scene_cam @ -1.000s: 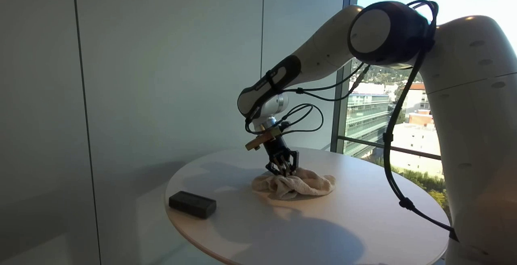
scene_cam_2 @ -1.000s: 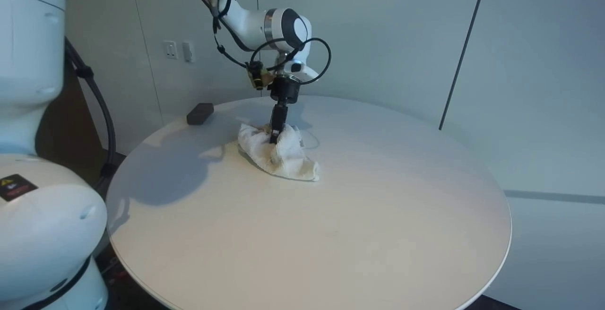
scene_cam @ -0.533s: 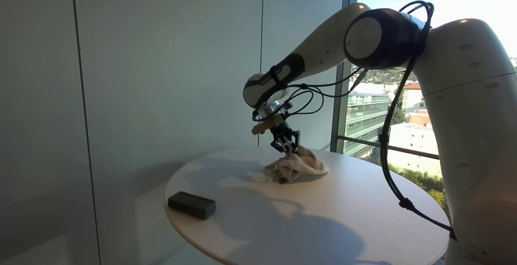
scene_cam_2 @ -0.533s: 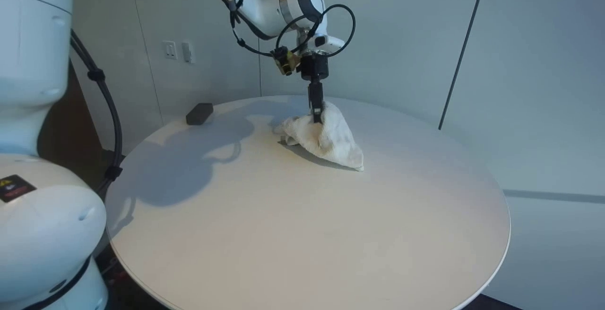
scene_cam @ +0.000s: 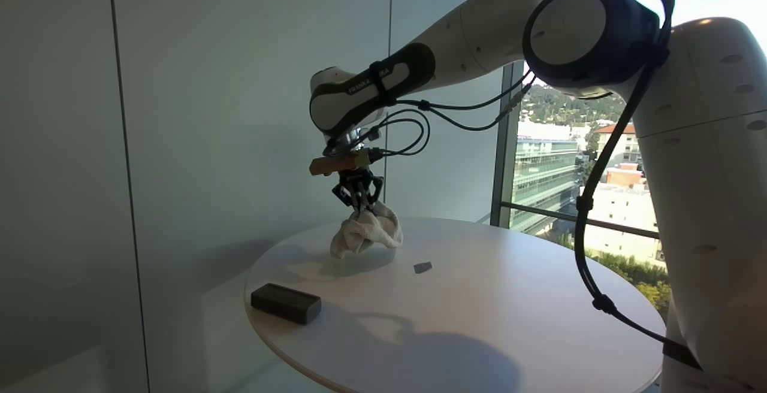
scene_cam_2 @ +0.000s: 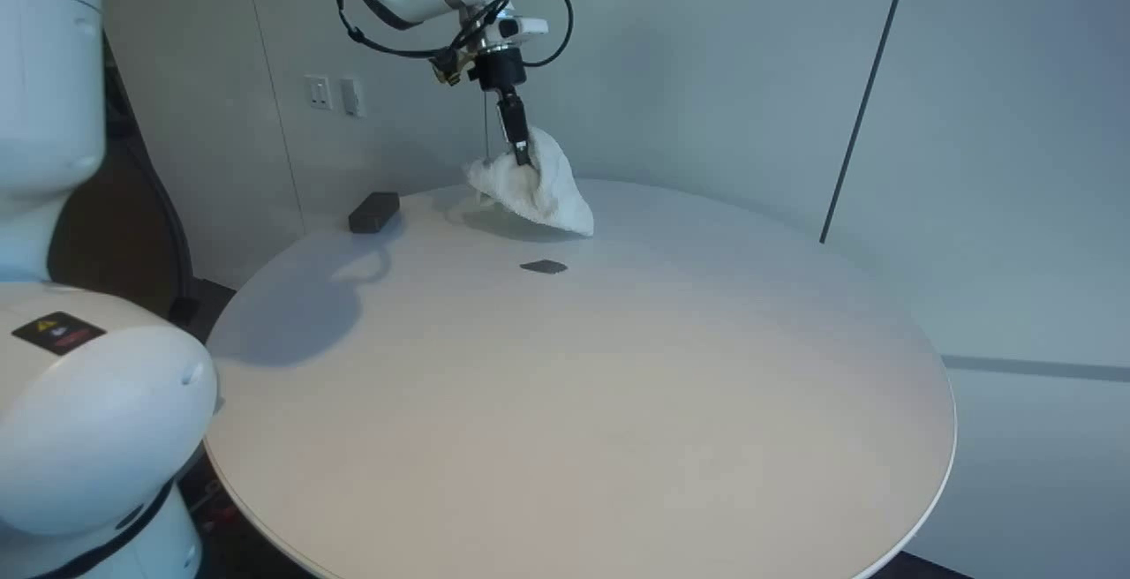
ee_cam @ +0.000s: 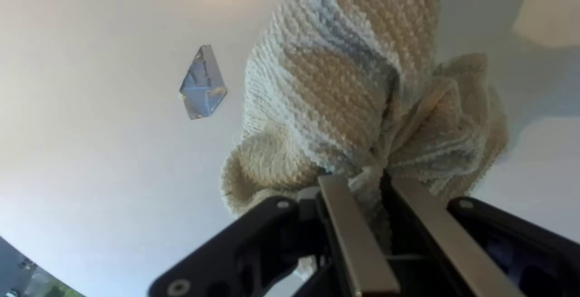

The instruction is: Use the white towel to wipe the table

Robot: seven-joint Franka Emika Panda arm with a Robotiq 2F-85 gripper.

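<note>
The white towel (scene_cam: pixel 367 232) hangs bunched from my gripper (scene_cam: pixel 363 207) over the far part of the round white table (scene_cam: pixel 509 303). In an exterior view the towel (scene_cam_2: pixel 543 189) hangs below the gripper (scene_cam_2: pixel 523 161), with its lower edge seemingly just above the tabletop (scene_cam_2: pixel 618 402) and a shadow beneath. In the wrist view the gripper (ee_cam: pixel 362 181) is shut on a fold of the towel (ee_cam: pixel 331 75). The fingers stay a little apart with cloth between them. The towel's far side is hidden.
A small flat grey piece (scene_cam: pixel 422 268) lies on the table near the towel; it also shows in the wrist view (ee_cam: pixel 203 84). A dark box (scene_cam: pixel 286 304) sits near the table edge. A wall (scene_cam_2: pixel 706 102) stands behind the table.
The gripper lifted the towel off the table and carried it toward the wall and the dark box's side. The small grey piece, mostly covered before, is now uncovered.
</note>
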